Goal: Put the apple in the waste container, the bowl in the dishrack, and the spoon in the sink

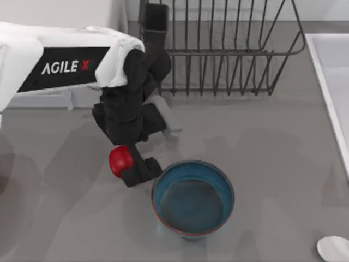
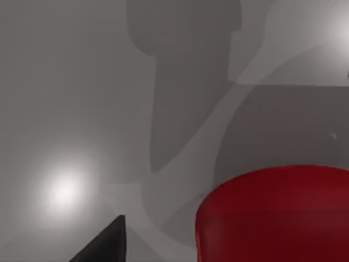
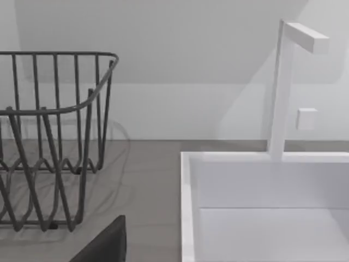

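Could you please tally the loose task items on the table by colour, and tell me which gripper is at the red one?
Red: 1, the small glossy red apple, with the left gripper on it.
Blue: 1, the round deep blue bowl with reddish-brown rim.
White: 1, the small white spoon at the table's lower right edge.
Total: 3

Overhead downward, wrist views close (low)

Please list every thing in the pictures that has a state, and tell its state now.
Apple: at the left claw, beside the bowl.
Bowl: upright on the table, holds nothing.
Dishrack: holds nothing.
Sink: holds nothing where it shows.
Spoon: lying on the table, at its right side.
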